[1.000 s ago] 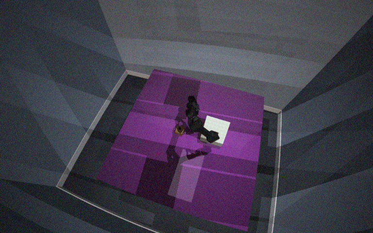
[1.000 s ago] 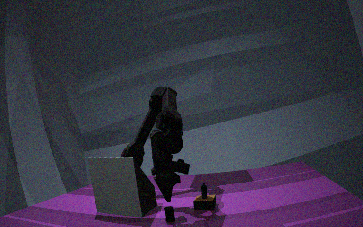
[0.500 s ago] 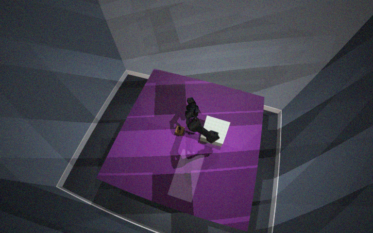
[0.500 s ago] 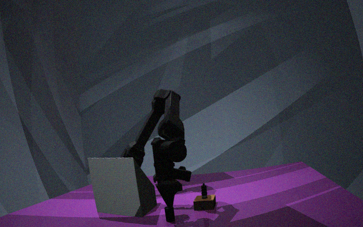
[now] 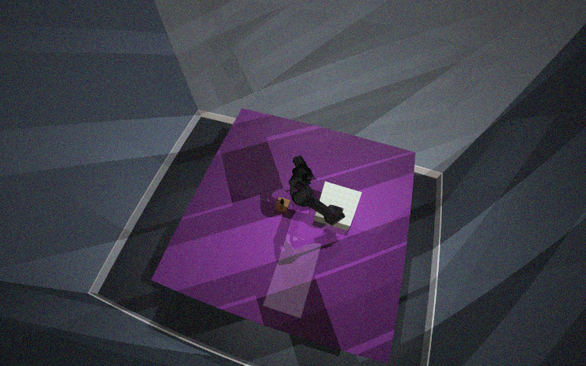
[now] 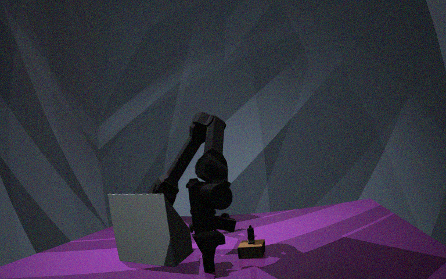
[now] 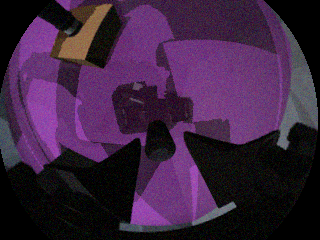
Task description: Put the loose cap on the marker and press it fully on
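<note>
The dark marker (image 5: 281, 201) (image 6: 251, 235) (image 7: 56, 16) stands upright in the orange-brown holder block (image 5: 278, 207) (image 6: 251, 252) (image 7: 80, 45), its tip uncapped. The small black cap (image 7: 160, 145) stands on the table between the fingers in the wrist view, with a gap on either side. The exterior view shows my gripper (image 6: 209, 269) (image 7: 162, 138) pointing down, low at the table, a finger hiding the cap there. It is part-way open and holds nothing. In the top view the arm hides the cap and the fingers.
A large white box (image 5: 341, 196) (image 6: 141, 230) stands close to the arm, on the side away from the holder block. The arm (image 5: 302, 196) (image 6: 210, 167) reaches over beside it. The purple table (image 5: 224, 241) (image 6: 328, 226) has hard shadows and bright bands across it.
</note>
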Robot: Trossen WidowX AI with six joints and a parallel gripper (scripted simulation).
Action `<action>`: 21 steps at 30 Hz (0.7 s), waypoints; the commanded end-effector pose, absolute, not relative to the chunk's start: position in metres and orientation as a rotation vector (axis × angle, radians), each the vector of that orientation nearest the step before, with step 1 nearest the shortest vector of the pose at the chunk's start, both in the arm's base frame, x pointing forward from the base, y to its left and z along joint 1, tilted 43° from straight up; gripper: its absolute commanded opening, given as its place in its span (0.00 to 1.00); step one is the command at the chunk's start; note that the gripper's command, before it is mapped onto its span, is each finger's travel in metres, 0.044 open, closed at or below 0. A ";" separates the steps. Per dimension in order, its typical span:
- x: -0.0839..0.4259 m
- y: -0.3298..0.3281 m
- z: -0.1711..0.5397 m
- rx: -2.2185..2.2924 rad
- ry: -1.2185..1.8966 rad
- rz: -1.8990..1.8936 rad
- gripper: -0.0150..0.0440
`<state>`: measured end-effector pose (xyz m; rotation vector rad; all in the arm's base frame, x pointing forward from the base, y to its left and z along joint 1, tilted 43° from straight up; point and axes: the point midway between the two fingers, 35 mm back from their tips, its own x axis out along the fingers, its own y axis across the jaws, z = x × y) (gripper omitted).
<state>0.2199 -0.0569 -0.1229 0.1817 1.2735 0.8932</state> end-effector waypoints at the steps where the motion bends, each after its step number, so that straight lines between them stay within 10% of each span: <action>1: 0.218 -0.050 -0.127 0.195 1.277 0.897 0.67; 21: 0.218 -0.043 -0.134 0.196 1.276 0.898 0.44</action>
